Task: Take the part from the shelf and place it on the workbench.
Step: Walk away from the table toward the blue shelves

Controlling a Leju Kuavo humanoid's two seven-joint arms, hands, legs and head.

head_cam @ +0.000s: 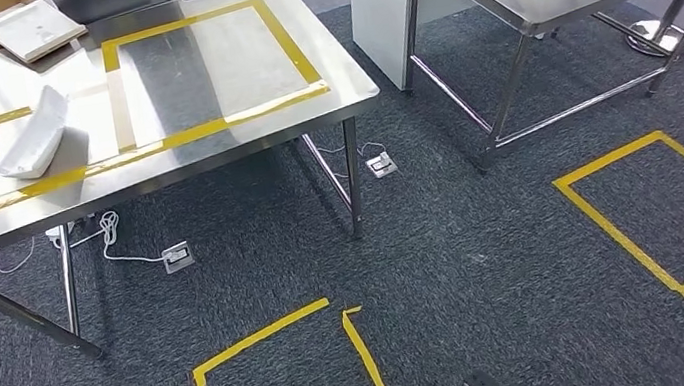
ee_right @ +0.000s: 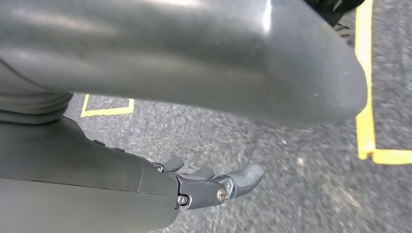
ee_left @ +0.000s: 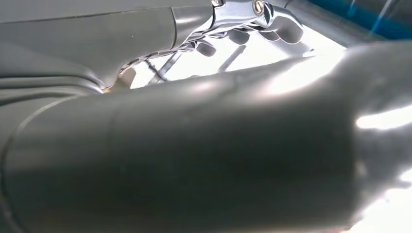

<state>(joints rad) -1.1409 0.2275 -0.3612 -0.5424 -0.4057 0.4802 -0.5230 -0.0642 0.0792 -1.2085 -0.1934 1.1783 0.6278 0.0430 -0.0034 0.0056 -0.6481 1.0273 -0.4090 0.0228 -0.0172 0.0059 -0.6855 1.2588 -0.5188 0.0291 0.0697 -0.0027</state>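
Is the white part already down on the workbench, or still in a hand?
Down. The white part lies on the workbench, inside the yellow tape outline; no hand touches it.

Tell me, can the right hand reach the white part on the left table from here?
Probably not. The right hand hangs empty above the carpet, and the white part lies on the table well ahead, with open floor between.

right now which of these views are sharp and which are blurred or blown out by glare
Head view: sharp, with soft reflections on the steel worktable around the white moulded part. Left wrist view: the left hand is close and soft, with blown-out white behind it. Right wrist view: the dark carpet is motion-blurred; the right hand reads clearer.
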